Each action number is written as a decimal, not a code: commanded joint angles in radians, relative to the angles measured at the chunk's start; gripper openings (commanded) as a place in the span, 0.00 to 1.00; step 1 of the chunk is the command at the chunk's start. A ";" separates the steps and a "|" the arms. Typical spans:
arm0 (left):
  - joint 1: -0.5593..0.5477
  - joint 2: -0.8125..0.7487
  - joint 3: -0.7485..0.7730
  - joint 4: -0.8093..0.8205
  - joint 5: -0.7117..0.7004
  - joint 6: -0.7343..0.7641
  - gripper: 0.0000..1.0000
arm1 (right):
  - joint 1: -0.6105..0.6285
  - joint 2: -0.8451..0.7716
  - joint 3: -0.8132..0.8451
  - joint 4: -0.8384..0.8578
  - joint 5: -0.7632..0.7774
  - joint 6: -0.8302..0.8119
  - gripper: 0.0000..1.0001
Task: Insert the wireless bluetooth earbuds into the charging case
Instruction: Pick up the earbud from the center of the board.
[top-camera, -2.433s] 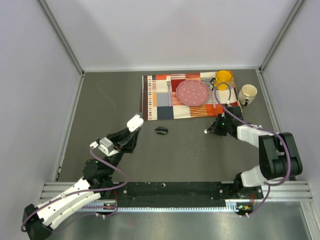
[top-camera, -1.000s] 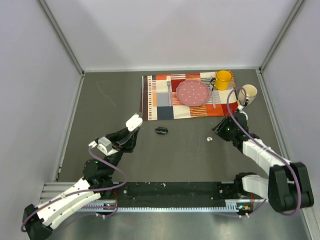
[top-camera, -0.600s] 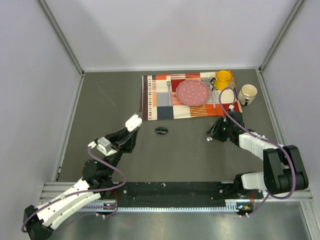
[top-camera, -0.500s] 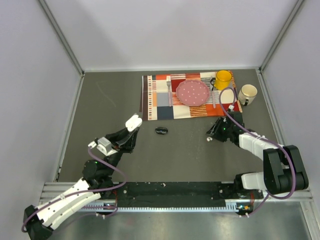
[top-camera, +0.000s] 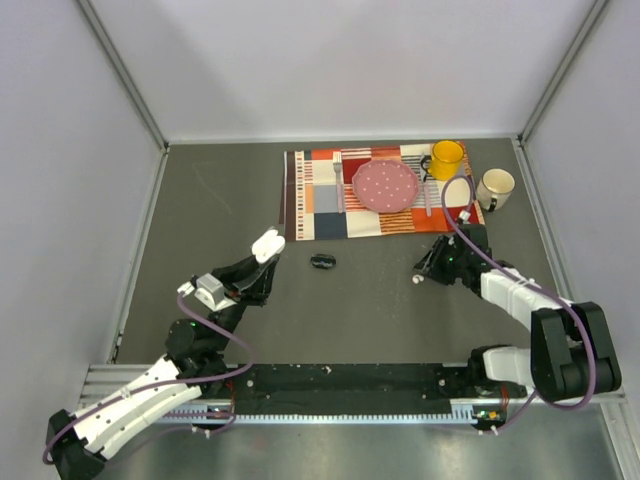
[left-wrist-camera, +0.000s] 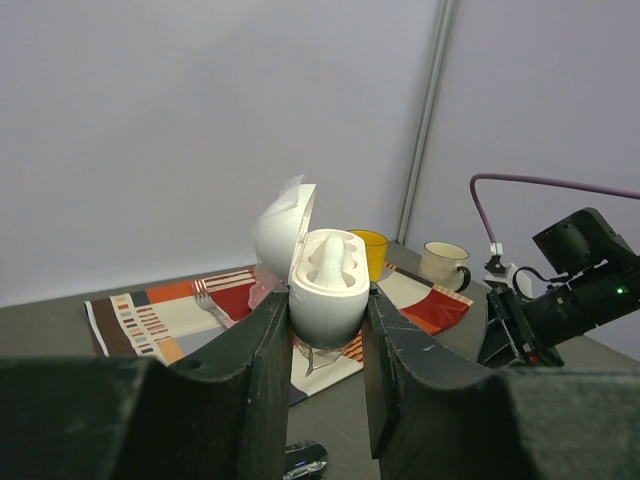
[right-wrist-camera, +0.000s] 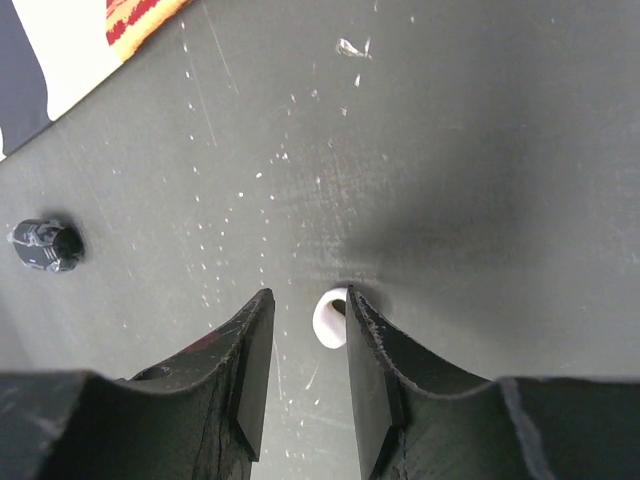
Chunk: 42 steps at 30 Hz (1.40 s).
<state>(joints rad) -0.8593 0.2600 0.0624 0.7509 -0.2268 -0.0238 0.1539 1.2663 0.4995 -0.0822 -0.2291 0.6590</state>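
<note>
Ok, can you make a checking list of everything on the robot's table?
Surface: dark table, speckled and scuffed.
Job's things: white earbud lying on the table; open white charging case held in the air; small black object on the table, kind unclear.
Clutter: placemat with pink plate and fork; yellow mug; white mug.
Grippers: left gripper shut on the case; right gripper open, straddling the earbud.
Cables: purple cable looping along each arm.
Surroundings: plain pale walls.

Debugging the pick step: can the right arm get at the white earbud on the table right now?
Probably yes. The right gripper is down at the table with its jaws apart either side of the white earbud, which sits close against one finger. Nothing else crowds it.
</note>
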 joint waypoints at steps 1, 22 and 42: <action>-0.001 0.008 0.007 0.041 -0.005 -0.001 0.00 | 0.001 -0.041 -0.013 -0.025 0.024 0.002 0.34; -0.003 0.019 0.005 0.047 -0.006 -0.005 0.00 | 0.053 -0.050 -0.038 -0.045 0.057 0.034 0.30; -0.003 0.018 0.002 0.050 -0.011 -0.005 0.00 | 0.064 -0.091 -0.007 -0.085 0.103 -0.047 0.28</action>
<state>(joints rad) -0.8593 0.2737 0.0624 0.7555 -0.2272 -0.0246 0.2077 1.1782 0.4450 -0.1677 -0.1471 0.6804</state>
